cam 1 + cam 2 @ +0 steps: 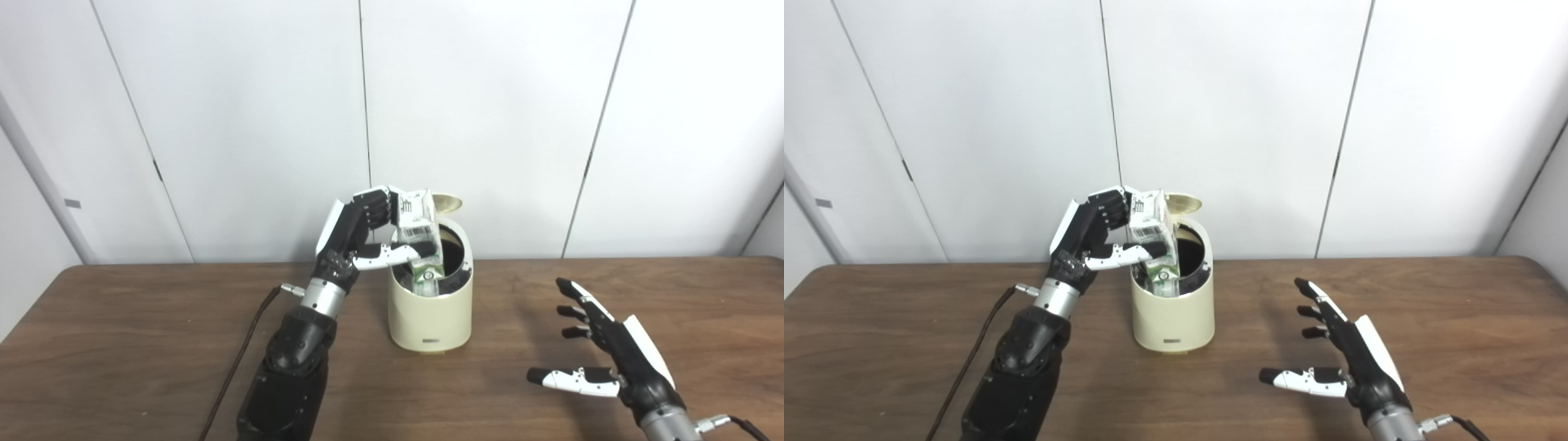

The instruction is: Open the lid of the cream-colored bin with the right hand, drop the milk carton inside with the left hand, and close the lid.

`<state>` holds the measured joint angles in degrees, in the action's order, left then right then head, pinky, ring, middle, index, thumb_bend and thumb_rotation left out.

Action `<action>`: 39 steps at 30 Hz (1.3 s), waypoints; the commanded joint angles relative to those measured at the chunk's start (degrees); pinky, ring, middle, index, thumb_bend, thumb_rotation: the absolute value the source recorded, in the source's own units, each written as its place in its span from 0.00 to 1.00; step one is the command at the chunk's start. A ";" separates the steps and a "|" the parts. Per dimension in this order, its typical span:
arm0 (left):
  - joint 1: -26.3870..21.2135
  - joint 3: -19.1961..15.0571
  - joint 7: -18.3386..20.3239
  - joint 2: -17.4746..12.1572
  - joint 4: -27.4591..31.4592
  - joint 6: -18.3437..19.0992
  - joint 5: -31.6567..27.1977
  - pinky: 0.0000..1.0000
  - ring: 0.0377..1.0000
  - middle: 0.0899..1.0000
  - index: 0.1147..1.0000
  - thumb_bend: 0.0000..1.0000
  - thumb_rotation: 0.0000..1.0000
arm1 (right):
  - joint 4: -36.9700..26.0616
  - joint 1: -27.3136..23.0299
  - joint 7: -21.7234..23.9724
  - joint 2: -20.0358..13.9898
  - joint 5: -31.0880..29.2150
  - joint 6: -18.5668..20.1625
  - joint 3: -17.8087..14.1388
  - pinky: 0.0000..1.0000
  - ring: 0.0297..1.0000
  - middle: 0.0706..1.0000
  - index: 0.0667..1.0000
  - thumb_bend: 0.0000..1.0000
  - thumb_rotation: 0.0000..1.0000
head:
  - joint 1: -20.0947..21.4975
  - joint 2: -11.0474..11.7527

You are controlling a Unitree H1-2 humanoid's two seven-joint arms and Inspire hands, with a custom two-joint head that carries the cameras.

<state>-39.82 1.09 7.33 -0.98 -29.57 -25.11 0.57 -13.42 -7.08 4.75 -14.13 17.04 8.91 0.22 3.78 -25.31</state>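
- Left hand (361, 236) gripped the milk carton (419, 239), thumb across its front; carton tilted, lower end already inside the cream-colored bin (430, 312).
- Carton print: black text, barcode, green band – too blurry to read.
- Bin lid (446, 201) stood open at the back; small dark label near bin base, unreadable.
- Right hand (612, 358) hovered over the table (122, 343), fingers spread, holding nothing.

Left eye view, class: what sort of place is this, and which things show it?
Probably a robot test room, not a home: a bare wooden table against plain white wall panels, holding only a cream bin, with cabled robot arms.
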 commanded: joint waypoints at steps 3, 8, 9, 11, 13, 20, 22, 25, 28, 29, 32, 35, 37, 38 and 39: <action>-4.58 2.81 -6.65 -0.75 0.18 -1.81 2.74 0.46 0.43 0.44 0.45 0.50 0.00 | -1.09 -1.38 -0.67 -0.89 -0.37 -2.24 -0.74 0.72 0.85 0.94 0.90 0.81 0.27 | 0.02 -0.05; -5.47 8.54 -15.86 -2.89 -1.31 -1.81 5.22 0.47 0.43 0.44 0.45 0.50 0.00 | -1.40 -1.26 -0.56 -1.15 -0.13 -2.37 -0.77 0.72 0.85 0.93 0.90 0.80 0.25 | -0.07 -0.05; -5.74 9.93 -18.16 -3.37 -1.68 -1.81 5.85 0.47 0.43 0.44 0.45 0.50 0.00 | -1.22 -1.22 -0.58 -1.23 -0.15 -2.53 -0.81 0.72 0.85 0.93 0.90 0.81 0.26 | -0.09 -0.07; -6.26 12.64 -22.18 -4.33 -2.22 -1.81 6.65 0.47 0.43 0.44 0.45 0.50 0.00 | -0.89 -1.16 -0.58 -1.39 -0.36 -2.90 -0.89 0.72 0.85 0.93 0.90 0.81 0.27 | -0.10 -0.08; -6.82 15.57 -26.20 -5.39 -2.72 -1.81 7.34 0.47 0.43 0.44 0.45 0.50 0.00 | -0.74 -1.08 -0.51 -1.50 -0.67 -3.14 -0.98 0.71 0.85 0.94 0.90 0.81 0.29 | -0.08 -0.13; -9.02 26.49 -40.63 -9.22 -4.64 -1.81 10.05 0.48 0.43 0.44 0.45 0.50 0.00 | -1.00 -0.82 -0.18 -1.60 -1.46 -3.14 -1.19 0.69 0.85 0.94 0.90 0.82 0.31 | -0.27 -0.33; -9.60 29.17 -43.93 -10.01 -5.37 -1.81 10.28 0.48 0.43 0.44 0.44 0.50 0.00 | -1.29 -0.74 -0.19 -1.67 -1.14 -2.87 -1.09 0.70 0.85 0.94 0.90 0.82 0.32 | -0.23 -0.43; -10.23 32.13 -47.57 -10.68 -6.41 -1.81 10.05 0.48 0.43 0.44 0.44 0.50 0.00 | -1.87 -0.65 -0.20 -1.54 -0.87 -2.53 -0.97 0.68 0.84 0.94 0.90 0.82 0.33 | -0.21 -0.50; -10.54 33.97 -50.14 -10.93 -7.19 -1.81 9.62 0.49 0.43 0.44 0.44 0.50 0.00 | -2.32 -0.42 -0.09 -1.58 -0.66 -2.42 -0.83 0.67 0.84 0.94 0.90 0.81 0.33 | -0.18 -0.69; -10.63 34.47 -50.84 -10.99 -7.46 -1.81 9.55 0.49 0.43 0.44 0.44 0.50 0.00 | -2.50 -0.34 -0.03 -1.52 -0.75 -2.33 -0.84 0.67 0.84 0.94 0.90 0.81 0.34 | -0.13 -0.78; -10.69 35.41 -51.41 -11.10 -7.94 -1.81 9.06 0.49 0.43 0.44 0.44 0.50 0.00 | -2.47 -0.15 -0.01 -1.51 -0.97 -2.56 -0.92 0.68 0.84 0.94 0.91 0.80 0.33 | -0.06 -1.03; -10.32 35.48 -50.38 -11.15 -7.75 -1.81 8.19 0.49 0.43 0.44 0.44 0.50 0.00 | -2.67 0.06 0.17 -1.60 -1.26 -2.43 -1.03 0.71 0.84 0.94 0.92 0.80 0.33 | -0.10 -1.43; -10.14 35.48 -49.83 -11.14 -7.65 -1.81 7.79 0.49 0.43 0.45 0.44 0.50 0.00 | -2.77 0.12 0.34 -1.65 -1.58 -2.34 -1.13 0.72 0.85 0.95 0.92 0.79 0.32 | -0.13 -1.46; -9.97 35.37 -49.18 -11.11 -7.59 -1.81 7.50 0.49 0.43 0.45 0.45 0.50 0.00 | -2.75 0.14 0.39 -1.67 -1.81 -2.41 -1.21 0.71 0.85 0.95 0.92 0.79 0.32 | -0.15 -1.56; -9.85 35.25 -48.66 -11.10 -7.52 -1.81 7.29 0.49 0.43 0.45 0.45 0.50 0.00 | -2.77 0.16 0.43 -1.66 -1.96 -2.43 -1.26 0.71 0.85 0.95 0.92 0.79 0.31 | -0.18 -1.60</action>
<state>-46.37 37.24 -41.29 -11.15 -38.03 -25.18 8.54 -13.88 -5.95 5.22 -14.68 15.75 8.18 -0.44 3.52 -26.89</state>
